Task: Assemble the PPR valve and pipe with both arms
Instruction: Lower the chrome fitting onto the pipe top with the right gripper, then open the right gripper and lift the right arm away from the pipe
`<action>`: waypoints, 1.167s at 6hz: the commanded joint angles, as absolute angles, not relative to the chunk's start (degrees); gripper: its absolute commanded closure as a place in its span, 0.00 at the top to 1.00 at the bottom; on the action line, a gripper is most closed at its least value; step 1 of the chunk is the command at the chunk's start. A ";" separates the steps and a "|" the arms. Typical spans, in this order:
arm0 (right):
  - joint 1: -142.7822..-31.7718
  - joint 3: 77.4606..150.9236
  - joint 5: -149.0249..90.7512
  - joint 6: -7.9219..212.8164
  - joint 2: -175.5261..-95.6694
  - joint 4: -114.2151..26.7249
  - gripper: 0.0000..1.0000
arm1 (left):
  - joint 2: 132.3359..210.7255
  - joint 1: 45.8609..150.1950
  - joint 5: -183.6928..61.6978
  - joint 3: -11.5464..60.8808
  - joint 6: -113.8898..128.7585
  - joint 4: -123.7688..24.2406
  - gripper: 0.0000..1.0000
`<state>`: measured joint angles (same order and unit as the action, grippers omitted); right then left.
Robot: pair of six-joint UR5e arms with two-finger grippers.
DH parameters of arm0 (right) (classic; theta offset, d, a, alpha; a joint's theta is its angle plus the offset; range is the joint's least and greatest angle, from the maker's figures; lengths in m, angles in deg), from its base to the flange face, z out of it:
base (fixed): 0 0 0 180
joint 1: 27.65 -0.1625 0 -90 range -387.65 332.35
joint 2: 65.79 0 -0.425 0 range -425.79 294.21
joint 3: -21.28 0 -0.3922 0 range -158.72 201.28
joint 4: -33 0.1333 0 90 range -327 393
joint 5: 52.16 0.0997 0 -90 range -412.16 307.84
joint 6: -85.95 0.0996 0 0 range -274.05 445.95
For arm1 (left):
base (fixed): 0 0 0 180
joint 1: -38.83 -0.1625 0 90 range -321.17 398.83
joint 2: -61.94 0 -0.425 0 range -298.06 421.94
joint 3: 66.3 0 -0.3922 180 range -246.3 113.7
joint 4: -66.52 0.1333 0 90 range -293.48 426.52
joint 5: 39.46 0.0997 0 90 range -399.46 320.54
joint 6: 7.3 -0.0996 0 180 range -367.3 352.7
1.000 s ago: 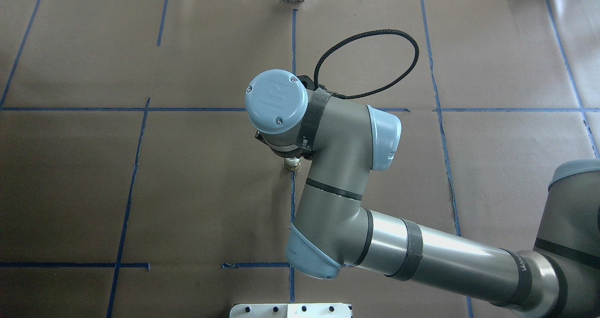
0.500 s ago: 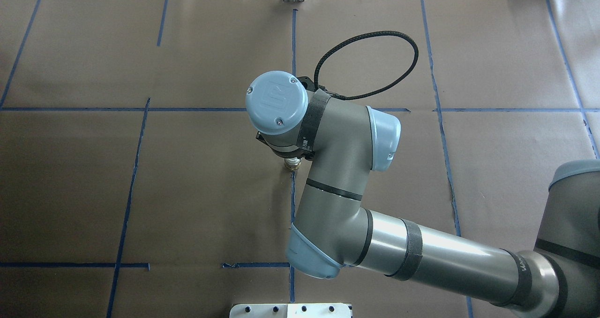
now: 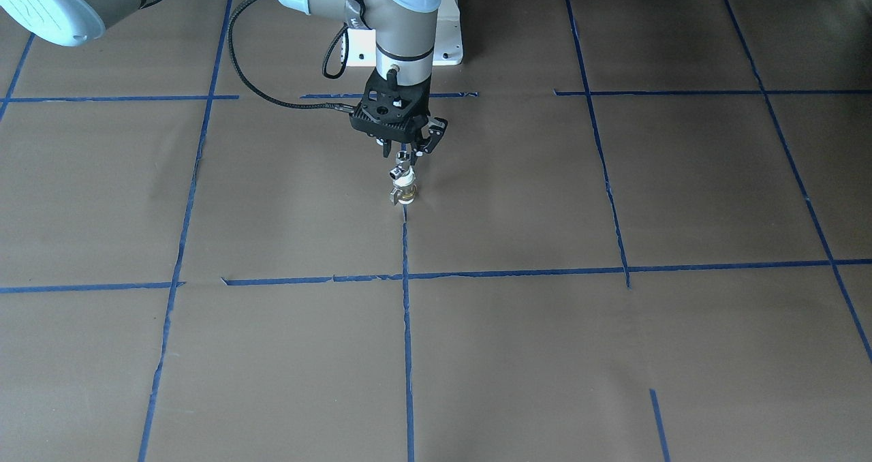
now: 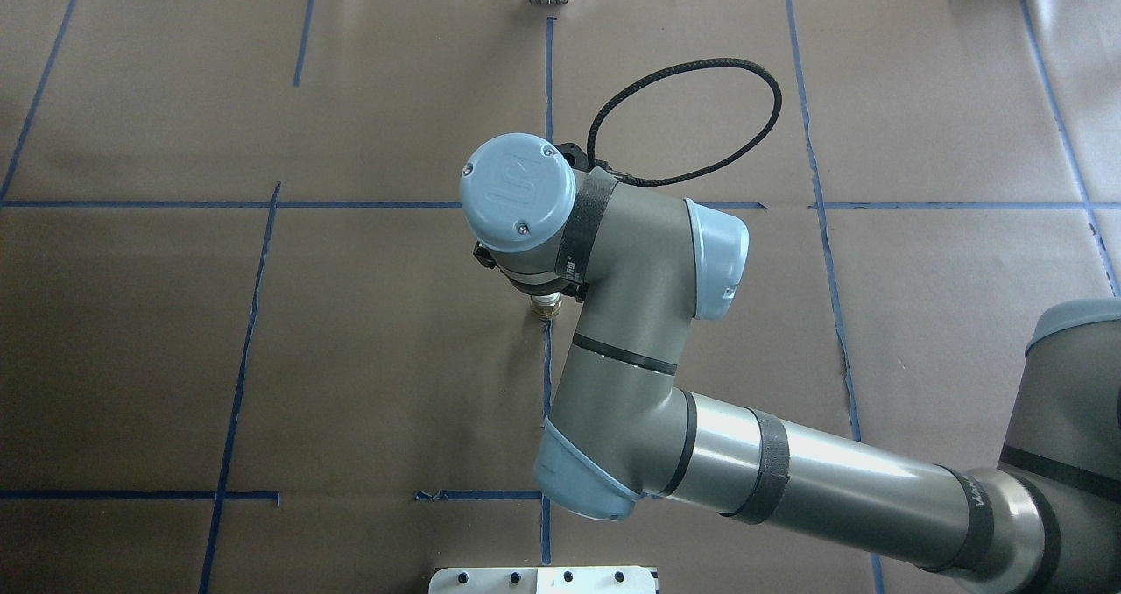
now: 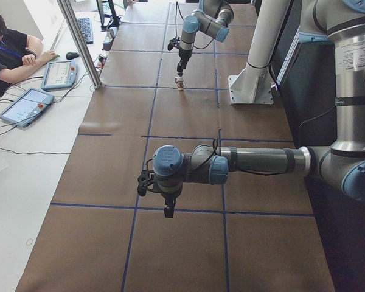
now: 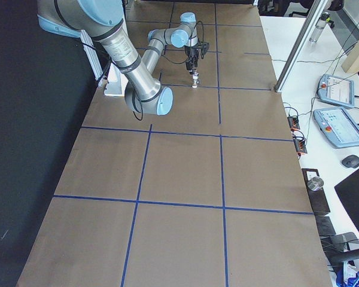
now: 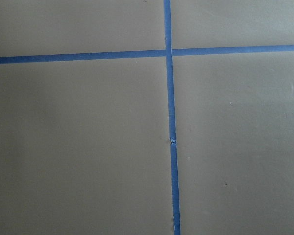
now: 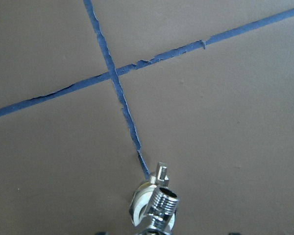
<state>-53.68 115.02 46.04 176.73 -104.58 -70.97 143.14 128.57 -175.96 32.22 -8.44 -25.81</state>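
The chrome PPR valve (image 3: pixel 397 173) sits on top of the pipe (image 3: pixel 407 191), whose white and brassy body stands upright on the brown table at a blue tape line. My right gripper (image 3: pixel 402 152) hangs straight over them, open, with its fingertips on either side of the valve's top. The right wrist view shows the valve (image 8: pixel 162 201) close below, with the pipe's white end (image 8: pixel 136 209) beside it. From overhead the wrist hides all but the stack's lower part (image 4: pixel 546 308). My left gripper (image 5: pixel 168 208) hovers far off over a tape crossing; I cannot tell whether it is open or shut.
The robot's white base plate (image 3: pixel 449 39) lies behind the right arm. Blue tape lines (image 7: pixel 170 122) divide the brown table cover. A seated operator (image 5: pixel 9 42), tablets and a metal post (image 5: pixel 79 42) are beside the table's far edge.
My right gripper has opened wider above the stack. The valve and pipe stay where they were.
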 commanded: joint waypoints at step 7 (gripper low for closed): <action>-82.79 116.56 71.84 129.54 -120.51 -71.06 1.00 | 142.88 128.57 -175.34 32.58 -9.05 -25.42 1.00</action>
<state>-77.90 116.26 69.27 137.97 -116.95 -71.09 142.93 128.57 -175.49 32.67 -9.00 -25.43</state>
